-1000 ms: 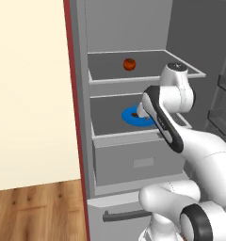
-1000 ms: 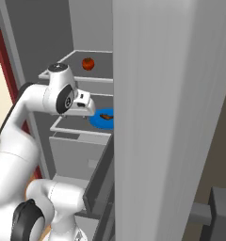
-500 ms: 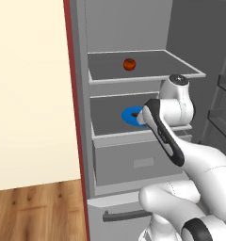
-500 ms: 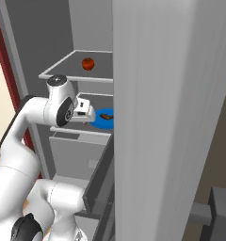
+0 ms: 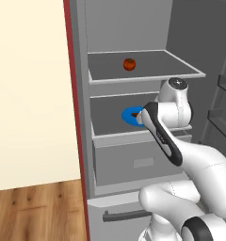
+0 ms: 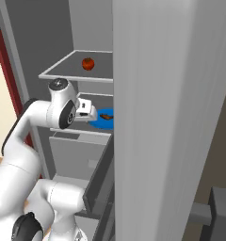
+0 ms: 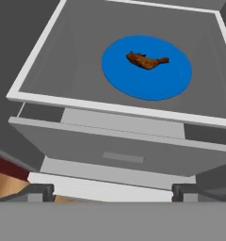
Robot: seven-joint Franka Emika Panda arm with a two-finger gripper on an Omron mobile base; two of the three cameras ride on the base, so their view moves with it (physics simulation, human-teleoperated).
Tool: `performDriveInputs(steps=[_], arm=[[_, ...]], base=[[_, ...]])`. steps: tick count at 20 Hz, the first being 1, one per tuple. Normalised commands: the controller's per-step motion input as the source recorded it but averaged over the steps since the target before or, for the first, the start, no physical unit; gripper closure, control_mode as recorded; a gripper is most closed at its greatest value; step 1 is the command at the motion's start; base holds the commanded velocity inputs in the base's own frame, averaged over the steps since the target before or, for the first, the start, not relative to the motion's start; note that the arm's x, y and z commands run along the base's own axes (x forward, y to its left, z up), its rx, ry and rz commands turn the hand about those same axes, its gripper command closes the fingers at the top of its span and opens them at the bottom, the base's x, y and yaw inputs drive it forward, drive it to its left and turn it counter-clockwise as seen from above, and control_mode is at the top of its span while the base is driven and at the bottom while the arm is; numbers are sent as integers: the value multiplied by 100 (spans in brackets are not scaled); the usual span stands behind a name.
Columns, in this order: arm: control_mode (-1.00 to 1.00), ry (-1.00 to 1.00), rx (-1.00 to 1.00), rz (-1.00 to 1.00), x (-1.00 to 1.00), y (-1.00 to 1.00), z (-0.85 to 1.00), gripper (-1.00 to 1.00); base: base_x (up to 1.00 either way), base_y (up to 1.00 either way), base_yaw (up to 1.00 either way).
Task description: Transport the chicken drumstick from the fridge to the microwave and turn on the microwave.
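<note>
A: We have the chicken drumstick (image 7: 147,60) lying flat on the blue plate (image 7: 176,82), on the middle shelf (image 7: 68,70) of the open fridge (image 5: 82,141), one level below the red fruit (image 5: 129,64).

B: And our gripper (image 7: 112,190) is short of the shelf's front edge, tips spread wide with nothing between them.

A: We judge the drumstick light and irregular, firm along the bone and possibly greasy. We would pinch across the thick middle, where the jaws get the most surface.

B: Agreed, and in the hand view we can tell that the right end is the thin one. In the left base view our own gripper covers the right part of the plate, and in the right base view the fridge door (image 6: 171,117) cuts off the plate's far side.
</note>
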Motion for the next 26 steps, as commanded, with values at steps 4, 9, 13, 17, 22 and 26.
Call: performDriveInputs(steps=[4, 9, 13, 17, 22, 26], arm=[[-100, 1, 0, 0, 21, -11, 0, -100], [-100, 0, 0, 0, 34, -10, 0, -100], [-100, 2, 0, 0, 36, -11, -1, -100], [-100, 1, 0, 0, 41, -9, -8, -100], [-100, 0, 0, 0, 35, -5, -33, -100], [-100, 0, 0, 0, 31, -11, -23, -100]], base=[[0, 0, 0], [0, 0, 0], [0, 0, 0], [0, 0, 0], [0, 0, 0], [0, 0, 0]])
